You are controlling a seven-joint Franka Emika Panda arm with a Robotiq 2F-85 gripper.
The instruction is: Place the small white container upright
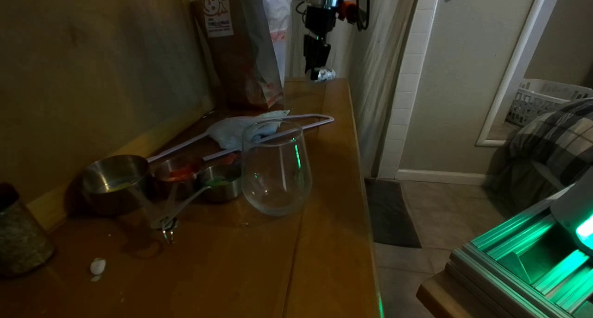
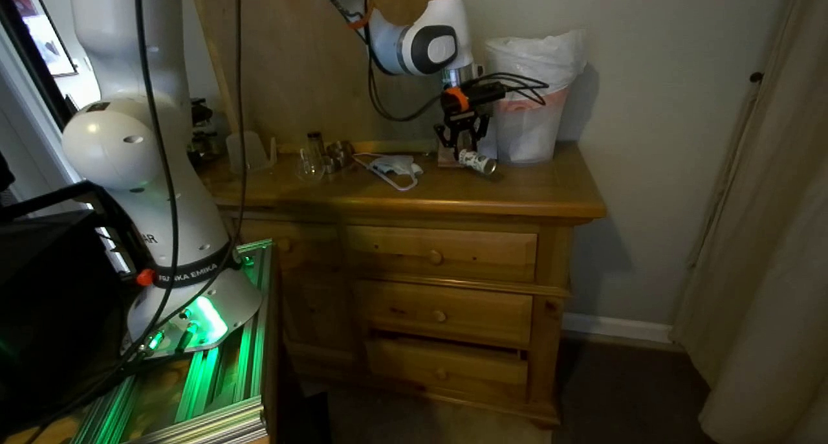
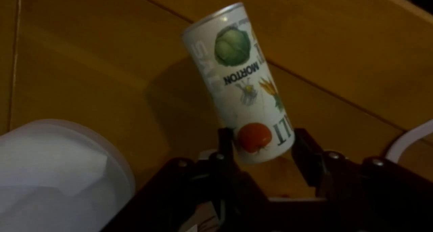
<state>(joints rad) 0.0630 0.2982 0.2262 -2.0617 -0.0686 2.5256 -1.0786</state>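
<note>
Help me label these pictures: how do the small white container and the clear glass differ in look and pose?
The small white container is opaque and printed with lettering and food pictures; the clear glass is see-through. The container is tilted in the gripper, while the glass stands upright on the wooden top. The container is a straight-sided cylinder; the glass has a rounded bowl that narrows toward its rim. Both are round-bodied.
</note>
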